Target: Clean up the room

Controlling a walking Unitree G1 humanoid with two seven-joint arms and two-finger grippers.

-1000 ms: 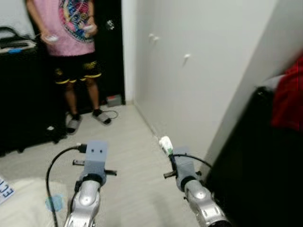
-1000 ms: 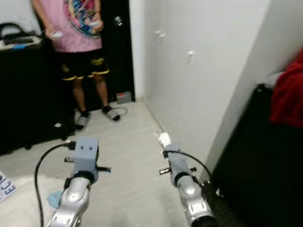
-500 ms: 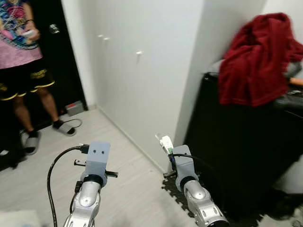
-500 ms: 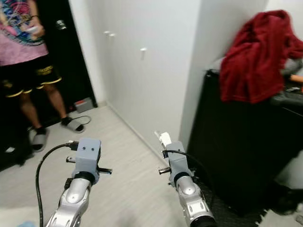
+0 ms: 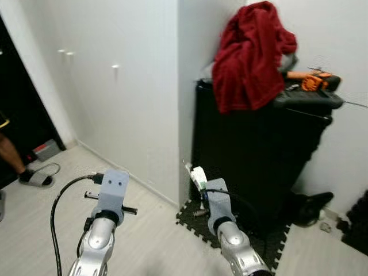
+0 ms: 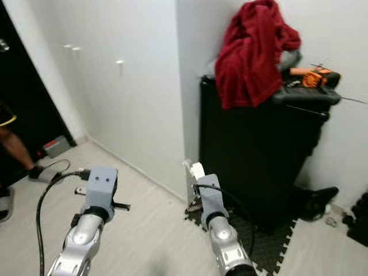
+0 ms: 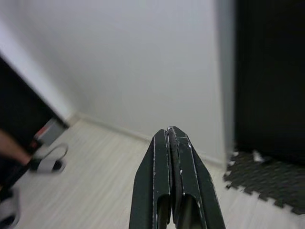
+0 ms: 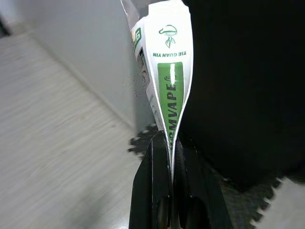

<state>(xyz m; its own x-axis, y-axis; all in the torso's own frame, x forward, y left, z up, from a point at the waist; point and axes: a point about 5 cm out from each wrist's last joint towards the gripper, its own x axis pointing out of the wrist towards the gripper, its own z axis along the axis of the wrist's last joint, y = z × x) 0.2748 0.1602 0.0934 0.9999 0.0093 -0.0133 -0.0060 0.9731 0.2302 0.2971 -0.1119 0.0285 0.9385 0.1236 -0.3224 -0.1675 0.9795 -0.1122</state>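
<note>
Between the right gripper's point(image 8: 167, 143) fingers stands a white and green packet point(image 8: 167, 71), pinched at its lower edge, its long axis pointing upward from the fingers. The right arm is the nearer to the black cabinet and the foam mat point(image 5: 198, 221) at its foot. The left gripper point(image 7: 170, 138) is clenched on nothing, held out over bare floor point(image 7: 109, 171).

My right gripper point(image 8: 170, 157) fingers: matt black, pinching a glossy white-green printed packet point(image 8: 167, 71). Soft red cloth point(image 5: 248, 54) draped on matt black cabinet point(image 5: 256, 155). Floor point(image 5: 149, 236) pale wood-look, walls smooth matt white.
</note>
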